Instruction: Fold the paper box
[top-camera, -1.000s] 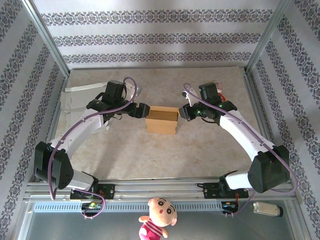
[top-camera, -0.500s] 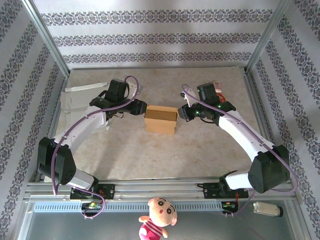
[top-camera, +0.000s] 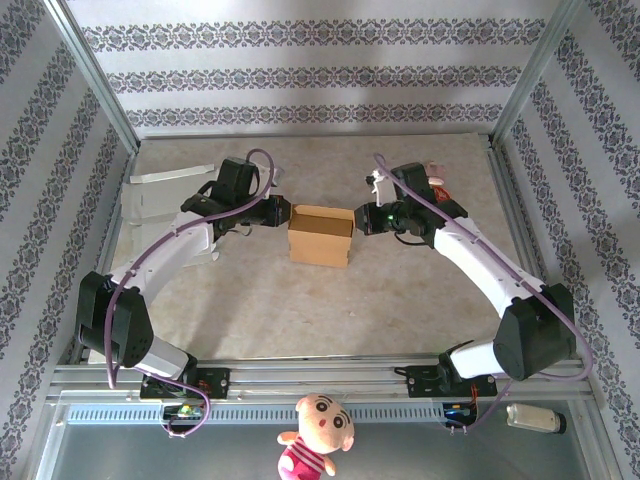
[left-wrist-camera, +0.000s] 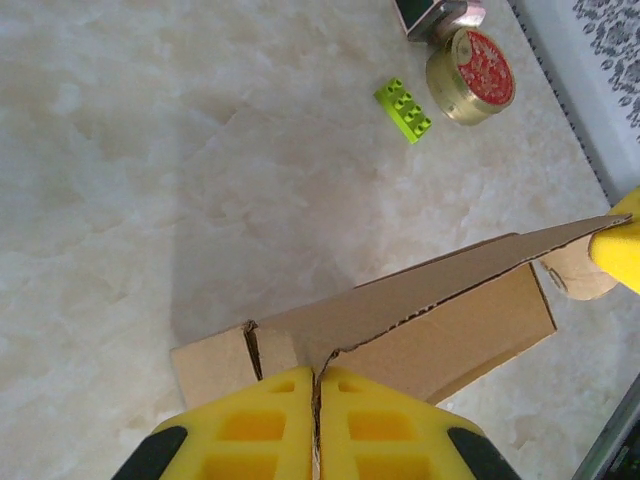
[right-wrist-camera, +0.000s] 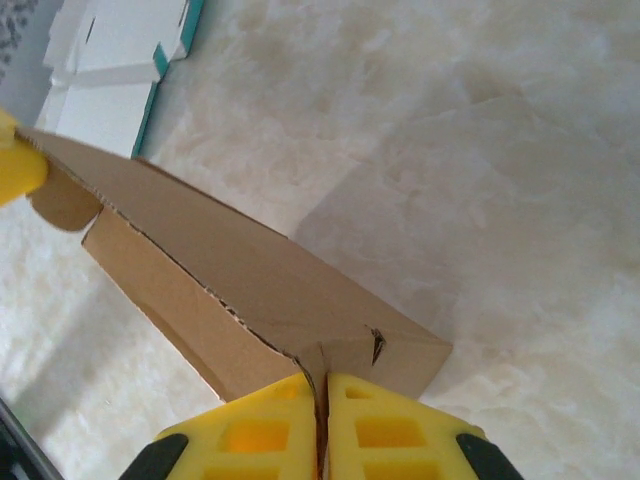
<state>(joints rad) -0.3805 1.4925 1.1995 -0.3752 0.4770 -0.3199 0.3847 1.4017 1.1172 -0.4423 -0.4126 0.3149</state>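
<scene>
Pale marble table (top-camera: 300, 310) inside patterned walls (top-camera: 300, 80), brown paper box (top-camera: 320, 236) in the middle of the frame.
The left gripper (top-camera: 283, 213), wide open a second ago, now pinches the box's left flap, yellow fingers (left-wrist-camera: 265, 425) pressed together. The right gripper (top-camera: 360, 217) pinches the right flap, same as before. The box sits a tiny bit higher in the frame.

Your left gripper (left-wrist-camera: 318, 390) is pinching the paper box (left-wrist-camera: 455, 335) flap. Beyond it, a green brick (left-wrist-camera: 403, 110) lies beside a red-lidded tin (left-wrist-camera: 472, 75).
</scene>
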